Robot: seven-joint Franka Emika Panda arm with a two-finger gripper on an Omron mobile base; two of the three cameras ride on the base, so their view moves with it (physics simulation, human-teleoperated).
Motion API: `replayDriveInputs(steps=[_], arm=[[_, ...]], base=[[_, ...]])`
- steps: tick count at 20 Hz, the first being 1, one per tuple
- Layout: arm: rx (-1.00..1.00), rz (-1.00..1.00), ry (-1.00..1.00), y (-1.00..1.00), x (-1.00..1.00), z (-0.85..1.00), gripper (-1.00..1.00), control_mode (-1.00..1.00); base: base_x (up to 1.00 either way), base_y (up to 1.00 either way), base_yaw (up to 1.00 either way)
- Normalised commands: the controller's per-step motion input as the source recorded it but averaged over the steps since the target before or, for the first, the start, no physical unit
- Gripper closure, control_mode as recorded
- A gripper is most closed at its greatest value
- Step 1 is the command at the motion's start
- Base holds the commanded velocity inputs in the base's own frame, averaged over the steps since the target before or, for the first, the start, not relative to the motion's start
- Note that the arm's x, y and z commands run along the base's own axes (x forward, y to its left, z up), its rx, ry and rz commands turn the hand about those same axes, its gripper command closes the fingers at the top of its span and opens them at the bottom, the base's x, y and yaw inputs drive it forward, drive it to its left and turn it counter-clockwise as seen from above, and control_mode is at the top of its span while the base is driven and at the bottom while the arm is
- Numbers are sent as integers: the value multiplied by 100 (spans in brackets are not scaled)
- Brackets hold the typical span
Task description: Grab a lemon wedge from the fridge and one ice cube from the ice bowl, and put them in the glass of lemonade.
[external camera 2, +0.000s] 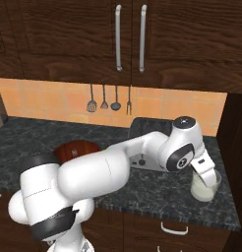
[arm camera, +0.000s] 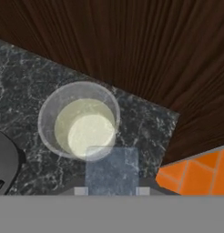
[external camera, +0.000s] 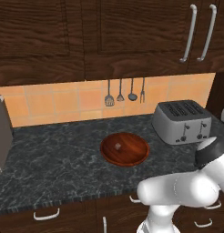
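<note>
My gripper (external camera 2: 209,181) hangs just above the glass of lemonade (external camera 2: 204,193), which stands near the right end of the counter. In the hand view the glass of lemonade (arm camera: 79,120) is seen from above with pale creamy liquid in it. A pale greyish translucent ice cube (arm camera: 113,166) sits between my fingertips, over the glass's near rim, with the gripper (arm camera: 111,191) shut on it. The ice bowl (external camera: 132,157) rests mid-counter with another small ice cube (external camera: 118,146) inside. I cannot make out the lemon wedge. The fridge is out of view.
A silver toaster (external camera: 182,122) stands between the bowl and the glass. Utensils (external camera: 125,93) hang on the orange tile wall. Dark wood cabinets (external camera 2: 128,39) hang overhead, and a dark wood panel (arm camera: 132,41) bounds the counter beyond the glass. A grey upright slab (external camera: 2,132) stands at far left.
</note>
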Motion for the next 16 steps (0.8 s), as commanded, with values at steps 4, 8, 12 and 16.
replayDriveInputs(steps=[4,8,12,16], arm=[[0,0,0,11,4,0,100,-100],[-1,0,4,28,37,0,100,-100],[0,0,0,16,50,0,100,-100],[0,0,0,-12,37,-4,100,-100]], base=[[0,0,0],[0,0,0],[0,0,0],[0,0,0]])
